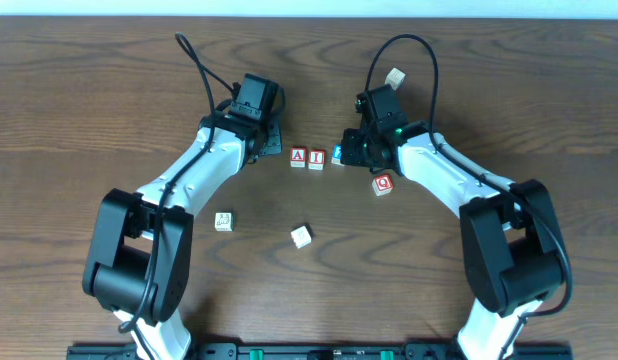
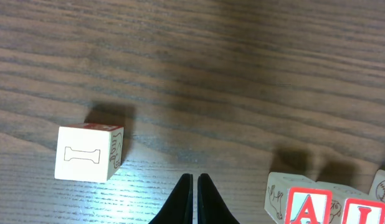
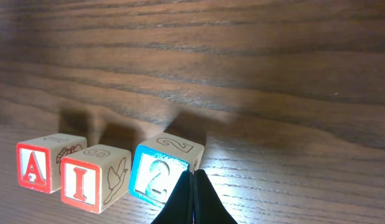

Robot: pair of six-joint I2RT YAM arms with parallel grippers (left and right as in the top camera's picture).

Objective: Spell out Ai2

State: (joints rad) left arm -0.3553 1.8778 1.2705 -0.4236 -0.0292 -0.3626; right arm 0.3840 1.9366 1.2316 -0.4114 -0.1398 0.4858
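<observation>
A cube (image 3: 35, 167), I cube (image 3: 86, 180), 2 cube (image 3: 158, 177) in a row on bench (image 3: 273, 93). Right end effector (image 3: 194, 177) pressed together, empty, just beside 2 cube. Left end effector (image 2: 194, 179) together, empty.

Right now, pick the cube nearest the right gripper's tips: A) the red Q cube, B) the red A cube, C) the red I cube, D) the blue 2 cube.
D: in the right wrist view the shut right gripper has its tips right beside the blue 2 cube, with the I cube and A cube beyond it in the row.
</observation>
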